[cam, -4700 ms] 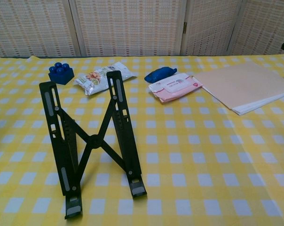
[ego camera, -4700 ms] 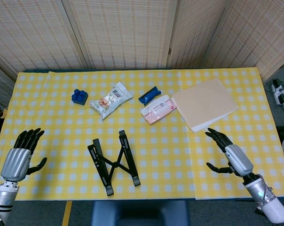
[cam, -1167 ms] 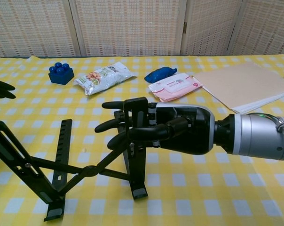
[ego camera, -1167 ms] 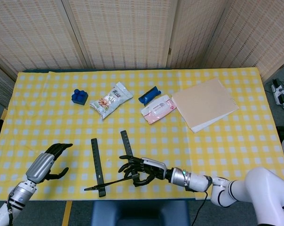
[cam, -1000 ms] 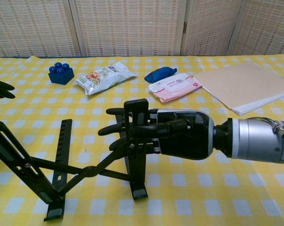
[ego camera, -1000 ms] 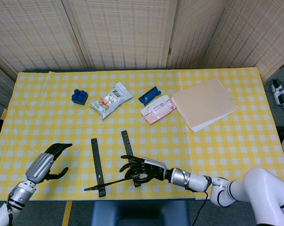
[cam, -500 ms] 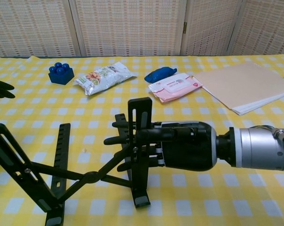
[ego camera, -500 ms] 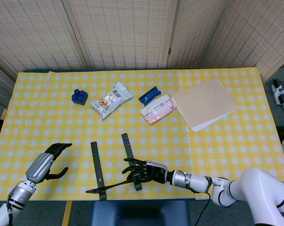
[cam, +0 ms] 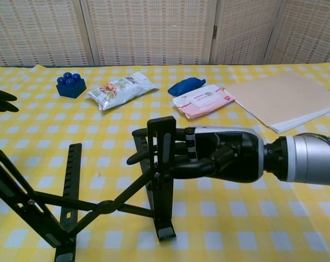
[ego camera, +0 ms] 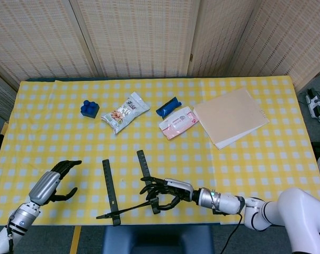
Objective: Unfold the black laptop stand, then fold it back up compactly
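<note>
Right hand (cam: 208, 155) grasping laptop stand (cam: 94, 191) right rail, rails running front-to-back, left hand (ego camera: 54, 180) released

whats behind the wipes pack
A blue packet lies just behind the wipes pack, touching or nearly touching its far edge; beyond that, bare tablecloth. The packet's near edge is hidden by the pack in the chest view.

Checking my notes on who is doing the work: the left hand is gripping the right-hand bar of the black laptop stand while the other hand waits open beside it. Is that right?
Not quite: the right hand grips that bar of the laptop stand, as the chest view shows. The left hand is the one waiting open beside it, seen in the head view.
</note>
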`<move>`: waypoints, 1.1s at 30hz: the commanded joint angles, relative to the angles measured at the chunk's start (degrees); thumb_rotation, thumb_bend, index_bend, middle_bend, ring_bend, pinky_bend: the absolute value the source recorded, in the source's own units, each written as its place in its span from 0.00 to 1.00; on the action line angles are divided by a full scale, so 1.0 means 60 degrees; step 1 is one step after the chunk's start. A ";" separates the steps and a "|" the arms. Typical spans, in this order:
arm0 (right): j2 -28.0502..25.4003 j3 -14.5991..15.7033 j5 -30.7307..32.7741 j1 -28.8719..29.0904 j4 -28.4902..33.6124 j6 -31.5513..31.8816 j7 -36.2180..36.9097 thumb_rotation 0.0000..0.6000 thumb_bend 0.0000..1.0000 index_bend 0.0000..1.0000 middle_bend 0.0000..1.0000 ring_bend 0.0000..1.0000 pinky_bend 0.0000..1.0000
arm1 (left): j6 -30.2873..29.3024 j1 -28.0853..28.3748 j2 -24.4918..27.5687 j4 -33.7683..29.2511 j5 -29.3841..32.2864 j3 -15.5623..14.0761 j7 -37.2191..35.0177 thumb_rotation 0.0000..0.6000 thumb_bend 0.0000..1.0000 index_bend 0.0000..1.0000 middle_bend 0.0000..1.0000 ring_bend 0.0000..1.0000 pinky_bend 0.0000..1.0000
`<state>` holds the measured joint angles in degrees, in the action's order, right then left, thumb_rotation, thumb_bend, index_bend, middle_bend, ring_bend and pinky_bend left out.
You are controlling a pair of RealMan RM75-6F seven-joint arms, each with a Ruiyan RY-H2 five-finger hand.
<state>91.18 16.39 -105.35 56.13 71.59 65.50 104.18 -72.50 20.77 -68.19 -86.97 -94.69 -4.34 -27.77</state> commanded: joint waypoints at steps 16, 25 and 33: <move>0.0402 -0.1510 0.1723 -0.0517 0.1416 -0.1364 -0.7207 1.00 0.33 0.24 0.32 0.34 0.26 | -0.0252 -0.0080 0.0114 -0.0157 -0.0002 0.0055 0.0082 1.00 0.43 0.14 0.19 0.14 0.12; 0.1209 -0.2141 0.2559 -0.1162 0.1421 -0.1242 -0.9198 1.00 0.33 0.50 0.45 0.47 0.41 | -0.0342 -0.0112 0.0165 -0.0162 -0.0069 0.0034 -0.0003 1.00 0.43 0.14 0.19 0.15 0.12; 0.1890 -0.2691 0.3034 -0.1738 0.1033 -0.0761 -1.0105 1.00 0.33 0.63 0.53 0.54 0.50 | -0.0260 -0.0002 0.0149 -0.0125 -0.0146 0.0055 -0.0068 1.00 0.44 0.14 0.19 0.15 0.12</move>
<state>102.10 0.59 -87.55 46.10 78.12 60.62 43.98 -74.07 20.76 -67.29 -87.73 -95.57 -4.01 -28.18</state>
